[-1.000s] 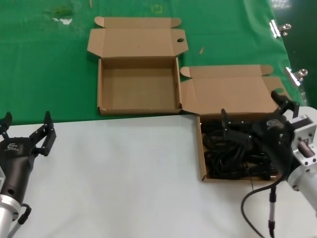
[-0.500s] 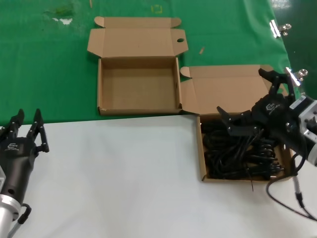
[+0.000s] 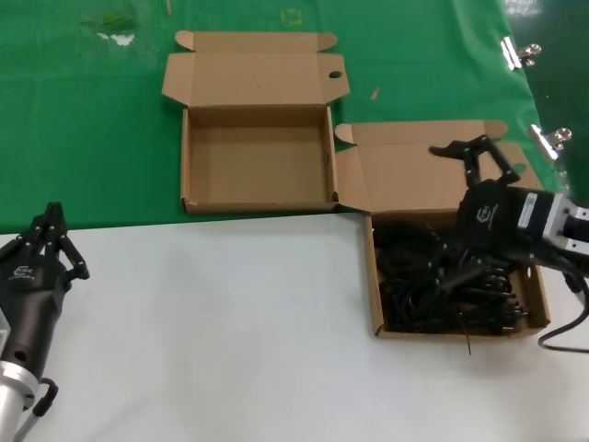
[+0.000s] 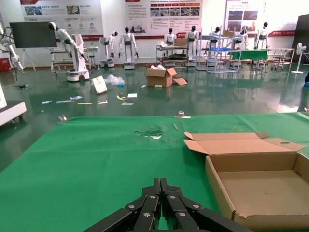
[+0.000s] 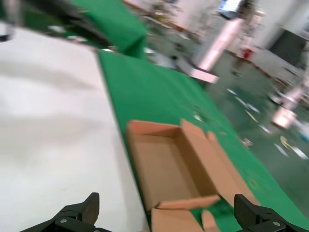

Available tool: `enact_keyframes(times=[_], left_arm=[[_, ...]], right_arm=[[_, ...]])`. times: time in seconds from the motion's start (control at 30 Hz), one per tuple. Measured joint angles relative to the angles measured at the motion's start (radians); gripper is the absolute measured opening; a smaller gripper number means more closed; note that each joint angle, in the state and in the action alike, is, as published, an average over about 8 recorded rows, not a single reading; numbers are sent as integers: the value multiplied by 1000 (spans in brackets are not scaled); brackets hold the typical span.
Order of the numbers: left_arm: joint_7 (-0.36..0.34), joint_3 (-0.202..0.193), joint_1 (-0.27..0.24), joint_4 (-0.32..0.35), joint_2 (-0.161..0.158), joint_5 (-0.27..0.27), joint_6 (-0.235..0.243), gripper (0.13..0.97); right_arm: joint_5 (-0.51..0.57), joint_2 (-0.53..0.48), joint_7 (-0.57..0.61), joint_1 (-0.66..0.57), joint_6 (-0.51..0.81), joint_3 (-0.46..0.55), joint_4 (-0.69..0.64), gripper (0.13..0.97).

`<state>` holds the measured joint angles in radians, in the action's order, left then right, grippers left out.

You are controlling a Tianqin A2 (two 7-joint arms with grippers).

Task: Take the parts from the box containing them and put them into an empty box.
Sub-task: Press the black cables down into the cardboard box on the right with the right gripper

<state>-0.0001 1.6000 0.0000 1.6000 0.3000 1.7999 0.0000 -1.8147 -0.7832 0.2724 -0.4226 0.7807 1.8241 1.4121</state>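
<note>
The black coiled cables lie tangled in the cardboard box on the right, its lid flap laid back. The empty box stands open on the green cloth to the far left of it, floor bare. My right gripper is open and empty, raised over the cable box's back edge and lid, fingers spread wide. In the right wrist view the right gripper looks toward the empty box. My left gripper is shut and empty at the left table edge. It also shows in the left wrist view.
A white tabletop fills the near half and a green cloth the far half. Two metal clips lie at the far right. My own thin black wire hangs near the right arm. The empty box shows in the left wrist view.
My right gripper has stayed above the cable box empty and swung its fingers toward the lid flap. My left gripper has closed.
</note>
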Motion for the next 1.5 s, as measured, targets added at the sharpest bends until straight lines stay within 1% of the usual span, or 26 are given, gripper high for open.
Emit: enact_keyframes(times=[0.07, 0.2, 0.4, 0.67, 0.83, 0.97, 1.13, 1.5], left_arm=[[0, 0, 0, 0, 0, 0, 0, 151], [0, 0, 0, 0, 0, 0, 0, 151], [0, 0, 0, 0, 0, 0, 0, 143], [0, 0, 0, 0, 0, 0, 0, 140], [0, 0, 0, 0, 0, 0, 0, 140], [0, 0, 0, 0, 0, 0, 0, 140], [0, 0, 0, 0, 0, 0, 0, 140], [0, 0, 0, 0, 0, 0, 0, 140]], right_arm=[[8, -2, 48, -37, 56, 17, -24, 966], [30, 6, 160, -122, 169, 57, -90, 966], [95, 41, 351, -278, 313, 130, -236, 966], [195, 112, 680, -485, 432, 214, -491, 966], [247, 152, 836, -584, 487, 258, -635, 966], [281, 174, 899, -637, 521, 285, -706, 966], [315, 193, 943, -676, 551, 311, -759, 966], [368, 204, 992, -704, 570, 342, -819, 966]])
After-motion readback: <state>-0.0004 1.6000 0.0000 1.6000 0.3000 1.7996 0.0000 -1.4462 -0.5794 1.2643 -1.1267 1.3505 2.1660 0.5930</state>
